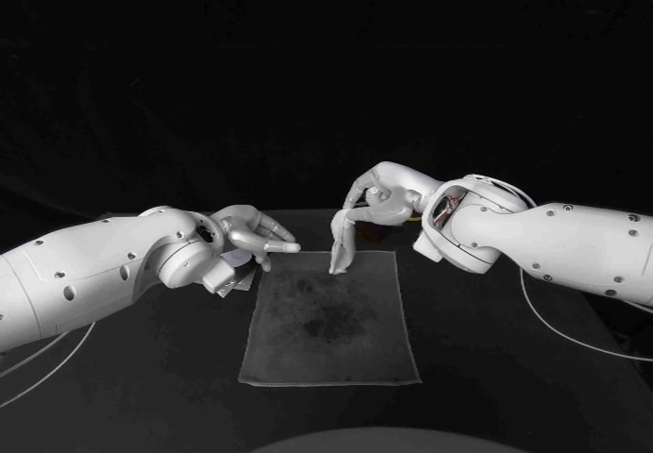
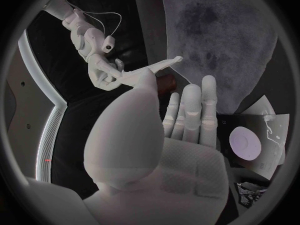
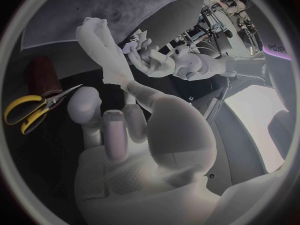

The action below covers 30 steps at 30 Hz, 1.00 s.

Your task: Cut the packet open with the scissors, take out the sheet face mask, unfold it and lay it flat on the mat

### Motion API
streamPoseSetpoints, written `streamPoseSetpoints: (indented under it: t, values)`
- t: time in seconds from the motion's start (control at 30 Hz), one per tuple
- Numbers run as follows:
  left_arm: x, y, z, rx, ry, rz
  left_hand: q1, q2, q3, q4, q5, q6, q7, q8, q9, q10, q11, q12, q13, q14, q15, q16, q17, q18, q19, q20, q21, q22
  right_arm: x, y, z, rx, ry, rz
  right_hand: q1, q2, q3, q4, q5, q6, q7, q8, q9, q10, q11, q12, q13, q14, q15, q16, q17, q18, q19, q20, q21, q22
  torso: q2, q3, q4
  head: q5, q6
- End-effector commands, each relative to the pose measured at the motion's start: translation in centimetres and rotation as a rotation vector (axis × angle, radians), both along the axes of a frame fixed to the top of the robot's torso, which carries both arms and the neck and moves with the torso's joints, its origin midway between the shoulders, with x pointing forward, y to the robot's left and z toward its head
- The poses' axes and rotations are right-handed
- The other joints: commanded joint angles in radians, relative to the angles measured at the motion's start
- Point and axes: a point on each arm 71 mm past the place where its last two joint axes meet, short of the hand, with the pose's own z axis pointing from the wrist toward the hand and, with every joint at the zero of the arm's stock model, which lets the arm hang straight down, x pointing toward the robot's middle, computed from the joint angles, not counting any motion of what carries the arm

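the mat [image 1: 326,321] lies on the table [image 1: 544,377], midway between the two arms. the sheet face mask [image 1: 342,247] hangs from the right hand [image 1: 381,196] over the mat's far edge. the left hand [image 1: 252,231] is just left of that edge, above the packet [image 1: 234,276]. the scissors [image 3: 37,107] lie on the table, off the mat.

This looks like a robotics lab bench. A matte black surface [image 1: 517,396] runs back into a plain black backdrop [image 1: 326,85]. A white, jointed robot left arm [image 1: 82,283] and a matching right arm [image 1: 572,245] reach in over it from either side. Thin white cables [image 1: 542,321] hang loose beneath the arms. A grey rectangular cloth mat [image 1: 326,321] lies flat on the surface between them.
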Motion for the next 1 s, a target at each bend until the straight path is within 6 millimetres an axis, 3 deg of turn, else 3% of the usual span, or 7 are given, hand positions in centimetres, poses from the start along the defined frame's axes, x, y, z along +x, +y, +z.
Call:
streamPoseSetpoints:
  t: [0.03,0.1,0.17,0.3,0.6,0.73,1.0]
  values:
    - [0.0,-0.2,-0.3,0.056,-0.008,-0.064,0.010,-0.001,-0.009,0.002,0.000,-0.007,-0.001,-0.003,-0.001,-0.007,0.001,-0.006,-0.001,-0.006,0.000,0.001,-0.002,0.012,0.002,0.008,-0.005,-0.001,-0.4,0.5,1.3,0.095,-0.078,0.076,0.007,-0.002,0.008,0.000,0.004,0.009,-0.003,0.027,0.068,0.008,0.002,0.001,0.001,0.069,-0.006,0.004,0.094,0.000,0.010,-0.001,0.006,0.043,0.000,-0.0002,0.0001,-0.001,0.004]
    - [0.0,-0.4,-0.4,0.045,-0.020,-0.067,0.015,0.006,-0.010,0.002,0.000,0.000,0.001,0.000,-0.001,-0.011,0.003,-0.010,0.000,-0.004,0.001,0.003,-0.003,0.012,0.003,0.010,-0.007,-0.003,-0.5,0.6,1.7,0.104,-0.089,0.092,0.007,-0.002,0.008,-0.001,0.004,0.009,-0.003,0.027,0.068,0.009,0.002,0.002,0.001,0.069,-0.006,0.004,0.094,0.000,0.010,-0.001,0.006,0.043,0.000,-0.0007,-0.0005,-0.001,0.006]
    - [0.1,-0.6,-0.5,0.013,-0.035,-0.060,0.041,0.056,0.028,-0.003,-0.001,0.022,0.010,0.009,0.000,0.006,-0.001,-0.004,0.003,0.000,-0.001,0.008,-0.006,0.013,0.007,0.010,-0.007,-0.004,-0.6,0.7,2.0,0.110,-0.095,0.104,0.007,-0.002,0.008,-0.001,0.004,0.009,-0.003,0.027,0.068,0.009,0.002,0.002,0.002,0.069,-0.006,0.005,0.095,0.000,0.010,-0.001,0.007,0.043,0.001,-0.0014,-0.0005,0.001,0.006]
    - [0.3,-1.4,-0.6,-0.087,-0.084,-0.039,0.086,0.096,0.073,-0.011,-0.002,0.067,0.024,0.025,0.001,0.034,-0.009,0.003,0.002,0.001,-0.009,0.010,-0.012,0.013,0.012,0.003,-0.006,-0.004,-0.9,0.8,2.4,0.120,-0.105,0.123,0.007,-0.003,0.008,-0.001,0.004,0.009,-0.003,0.027,0.067,0.009,0.002,0.002,0.001,0.070,-0.006,0.005,0.096,-0.001,0.011,-0.001,0.008,0.044,0.000,-0.0022,-0.0007,0.004,0.011]
    - [0.5,-3.3,-0.3,-0.284,-0.152,-0.046,0.064,0.054,0.044,-0.004,-0.002,0.061,0.012,0.011,-0.011,0.011,-0.022,-0.016,0.000,-0.015,-0.022,0.007,-0.020,0.013,-0.001,-0.002,-0.014,-0.006,-1.2,1.5,2.9,0.132,-0.122,0.153,0.007,-0.003,0.008,-0.001,0.004,0.009,-0.003,0.027,0.067,0.009,0.002,0.002,0.001,0.070,-0.006,0.005,0.096,-0.001,0.011,-0.001,0.008,0.044,0.001,-0.0011,-0.0008,0.008,0.016]
    - [0.2,-4.0,-0.2,-0.365,-0.129,-0.079,0.070,0.065,0.034,-0.006,-0.002,0.074,0.004,0.014,-0.012,0.006,-0.035,-0.021,0.001,-0.028,-0.041,0.008,-0.023,0.014,-0.011,-0.010,-0.019,-0.006,-1.2,1.7,2.9,0.132,-0.122,0.157,0.008,-0.003,0.009,-0.001,0.004,0.008,-0.003,0.026,0.067,0.009,0.002,0.001,0.001,0.070,-0.006,0.006,0.098,-0.001,0.012,-0.001,0.010,0.045,0.002,-0.0016,-0.0010,0.010,0.015]
    - [-0.5,-5.1,-0.1,-0.470,-0.051,-0.172,0.096,0.086,0.030,-0.013,-0.002,0.086,-0.006,0.015,-0.015,0.016,-0.044,-0.019,0.003,-0.037,-0.051,0.021,-0.022,0.012,-0.018,-0.017,-0.019,-0.002,-1.1,1.7,2.8,0.119,-0.123,0.154,0.008,-0.003,0.010,-0.001,0.004,0.008,-0.002,0.026,0.067,0.008,0.002,0.000,0.000,0.070,-0.006,0.007,0.098,-0.001,0.011,-0.001,0.009,0.045,0.001,-0.0013,-0.0015,0.009,0.012]
